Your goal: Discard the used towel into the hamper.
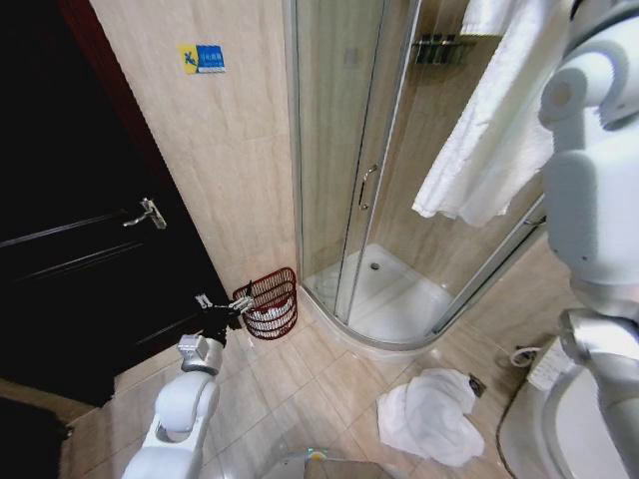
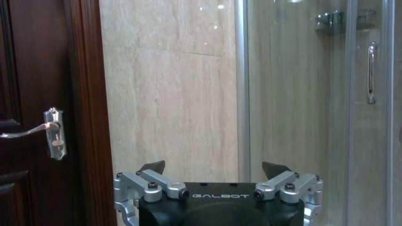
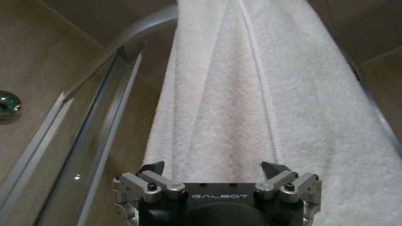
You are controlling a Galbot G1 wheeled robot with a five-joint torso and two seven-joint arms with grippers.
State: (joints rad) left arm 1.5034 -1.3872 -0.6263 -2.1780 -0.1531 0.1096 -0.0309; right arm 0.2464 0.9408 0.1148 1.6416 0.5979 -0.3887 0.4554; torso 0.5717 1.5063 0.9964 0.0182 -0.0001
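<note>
A white towel [image 1: 489, 120] hangs over the top rail of the shower enclosure at the upper right. In the right wrist view my right gripper [image 3: 213, 167] is open, with that hanging towel [image 3: 251, 94] close in front of it and nothing between its fingers. A second white towel [image 1: 431, 414] lies crumpled on the floor tiles at the lower right. The reddish-brown ribbed hamper [image 1: 272, 299] stands on the floor against the wall beside the shower, and something white shows through its ribs. My left gripper [image 1: 232, 304] is open and empty, at about door-handle height, facing the wall [image 2: 215, 167].
A dark wooden door with a lever handle [image 1: 148, 214] [image 2: 53, 132] fills the left. The curved glass shower door with its handle [image 1: 367, 185] and the raised white tray [image 1: 399, 299] stand to the right of the hamper. A white fixture [image 1: 559, 419] sits at the lower right.
</note>
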